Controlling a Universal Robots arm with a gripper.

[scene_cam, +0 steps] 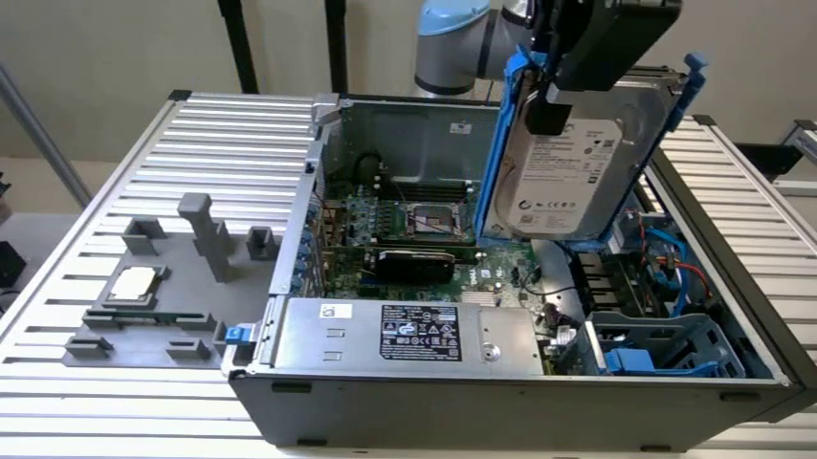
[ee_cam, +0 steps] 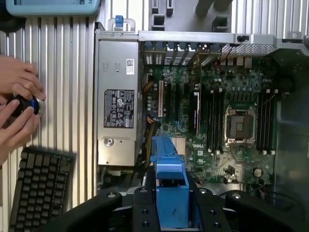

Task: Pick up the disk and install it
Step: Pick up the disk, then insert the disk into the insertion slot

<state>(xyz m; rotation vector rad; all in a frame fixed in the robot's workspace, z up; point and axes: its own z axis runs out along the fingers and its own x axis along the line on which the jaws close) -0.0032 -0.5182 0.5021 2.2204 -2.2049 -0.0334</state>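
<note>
The disk (scene_cam: 575, 163), a silver-grey hard drive with a white label and blue carrier rails, hangs on edge above the open computer case (scene_cam: 511, 387). It is over the case's far right part in the exterior view, clear of the parts below. My gripper (scene_cam: 558, 91) is shut on the disk's upper edge. In the wrist view, the black fingers (ee_cam: 145, 210) sit on either side of the blue rail (ee_cam: 170, 188), with the motherboard (ee_cam: 217, 121) below.
A large silver box with a black label (scene_cam: 408, 335) lies along the case's near side. A blue drive cage (scene_cam: 651, 349) sits at the near right corner. A small CPU chip (scene_cam: 134, 284) rests on a grey fixture. A person's hands (ee_cam: 17, 106) and a keyboard (ee_cam: 38, 188) are beside the case.
</note>
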